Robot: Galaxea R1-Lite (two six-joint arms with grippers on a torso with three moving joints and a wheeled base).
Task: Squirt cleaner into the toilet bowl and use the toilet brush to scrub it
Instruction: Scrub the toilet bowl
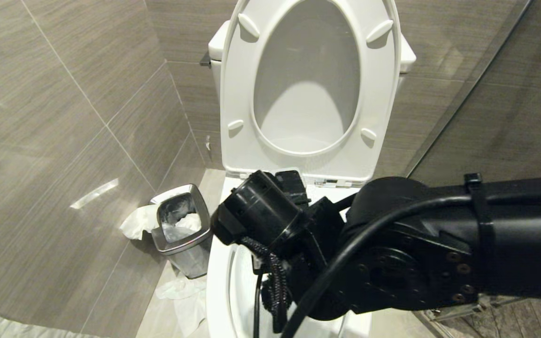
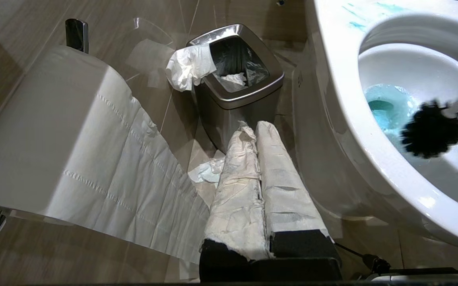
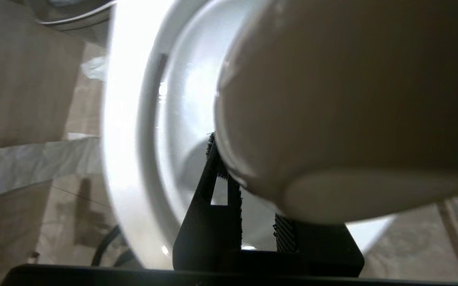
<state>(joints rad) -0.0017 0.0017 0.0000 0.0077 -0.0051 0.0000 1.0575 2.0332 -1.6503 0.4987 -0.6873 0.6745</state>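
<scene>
The right tool (image 3: 249, 206) grips the toilet brush (image 2: 435, 129) inside the toilet bowl (image 2: 344, 131); left tool (image 2: 259, 131), tissue-wrapped and closed, faces the steel bin (image 2: 249, 93).

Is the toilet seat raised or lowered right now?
Raised. In the head view the seat stands upright against the tank with its underside bumpers facing forward, and the toilet bowl rim is bare, with blue cleaner inside.

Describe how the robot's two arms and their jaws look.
The right arm is bulky glossy black, with visible screws, a band clamp, a thick smooth black cable and a coiled cord. The right gripper has flat black jaws with ribbed pads. The left gripper has long black jaws wrapped in white tissue paper.
</scene>
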